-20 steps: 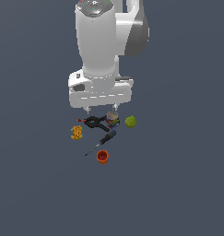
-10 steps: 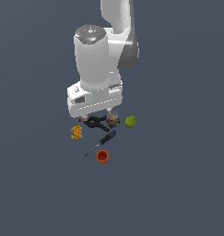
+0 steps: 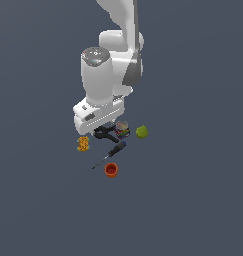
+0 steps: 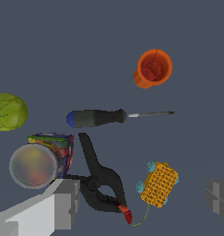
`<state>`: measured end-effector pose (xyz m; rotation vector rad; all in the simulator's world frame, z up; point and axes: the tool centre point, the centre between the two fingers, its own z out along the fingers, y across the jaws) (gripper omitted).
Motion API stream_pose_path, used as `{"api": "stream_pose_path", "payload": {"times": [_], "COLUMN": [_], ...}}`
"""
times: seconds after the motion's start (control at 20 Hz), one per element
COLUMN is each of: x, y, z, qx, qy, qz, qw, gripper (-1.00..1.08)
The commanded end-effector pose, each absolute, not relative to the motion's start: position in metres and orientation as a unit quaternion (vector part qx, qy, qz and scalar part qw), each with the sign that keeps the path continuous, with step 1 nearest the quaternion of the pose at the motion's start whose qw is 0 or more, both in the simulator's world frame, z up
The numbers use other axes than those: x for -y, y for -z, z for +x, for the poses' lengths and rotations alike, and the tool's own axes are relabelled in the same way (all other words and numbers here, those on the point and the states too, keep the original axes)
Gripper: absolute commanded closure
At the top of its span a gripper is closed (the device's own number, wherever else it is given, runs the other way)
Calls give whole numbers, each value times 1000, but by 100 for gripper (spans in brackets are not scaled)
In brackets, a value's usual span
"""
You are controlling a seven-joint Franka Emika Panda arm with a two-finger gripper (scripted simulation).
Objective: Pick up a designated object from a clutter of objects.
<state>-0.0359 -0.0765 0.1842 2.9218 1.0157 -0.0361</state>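
Hovering over the clutter, the gripper [image 4: 138, 203] has its fingers [image 4: 51, 207] spread wide, grasping nothing. Black spring clamp [image 4: 98, 177] lies flat on the worktop [image 3: 193, 200] between them, beside the multicoloured can [image 4: 39, 159] and yellow perforated piece [image 4: 159, 183]. Beyond lie the screwdriver [image 4: 104, 117], green ball [image 4: 7, 112] and orange cup [image 4: 152, 69].

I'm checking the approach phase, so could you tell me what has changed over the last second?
The arm has swung its hand toward the exterior view's left and tilted it, hanging low over the black clamp. The gripper is open and holds nothing. The can, green ball, screwdriver, orange cup and yellow piece have stayed put.
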Motion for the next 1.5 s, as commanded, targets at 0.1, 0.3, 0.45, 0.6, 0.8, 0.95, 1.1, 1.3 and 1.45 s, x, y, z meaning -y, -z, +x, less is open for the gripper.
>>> {"api": "stream_pose_path", "payload": {"times": [0.1,0.3,0.45,0.6,0.8,0.95,1.1,1.3,1.45], "x": [83,87,90,92,93,94,93,92,92], "y": [-165,-149,-137,-126,-112,-102,-93,-83,-77], "z": [-47,-58,-66,-75,-87,-96,-105,-116,-122], "qx": [-384,-431,-467,-501,-546,-579,-610,-644,-663], "qy": [14,16,16,16,15,13,11,7,5], "qz": [923,902,884,865,837,815,792,765,748], "qw": [24,22,21,18,15,12,9,5,3], "gripper": [-92,-92,-92,-92,-92,-92,-92,-92,-92]}}
